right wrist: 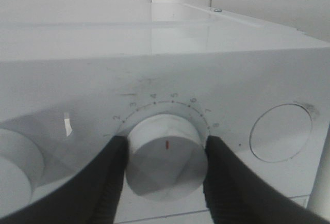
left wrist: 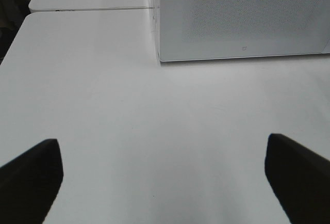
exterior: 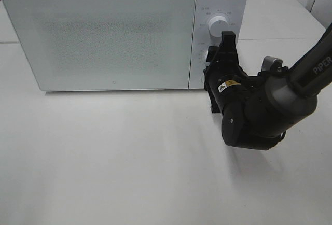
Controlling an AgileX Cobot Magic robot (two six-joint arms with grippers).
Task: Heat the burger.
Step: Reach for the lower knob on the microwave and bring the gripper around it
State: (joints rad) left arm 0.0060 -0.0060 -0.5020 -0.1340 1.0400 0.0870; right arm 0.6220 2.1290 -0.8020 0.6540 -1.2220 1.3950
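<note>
At the microwave's control panel, my right hand (right wrist: pixel 165 141) is clamped on the lower dial (right wrist: pixel 165 154). One black finger (right wrist: pixel 111 177) presses against one side of the white knob and the second finger against the opposite side. A short red mark shows on the face of the knob, and an arc of small numbers runs around it on the panel. From the high camera, my right arm reaches in from the right side of the table (exterior: pixel 129 157), and the hand covers most of that dial. The upper dial (exterior: pixel 218 25) sits free just above it. My wrist camera also shows a round button (right wrist: pixel 281 132) on the panel beside the dial I am gripping.

The microwave (exterior: pixel 114 33) stands at the far side of the white table with its door (exterior: pixel 104 36) shut. I cannot see the burger in any view. The door's dotted panel is too pale to show what is inside, so I cannot tell where the burger is.

My left hand (left wrist: pixel 165 162) hangs above bare tabletop with its fingers spread wide apart and nothing between them. Only the two dark fingertips (left wrist: pixel 31 177) show at the edges of its wrist view, with the front left corner of the microwave well ahead of them.
</note>
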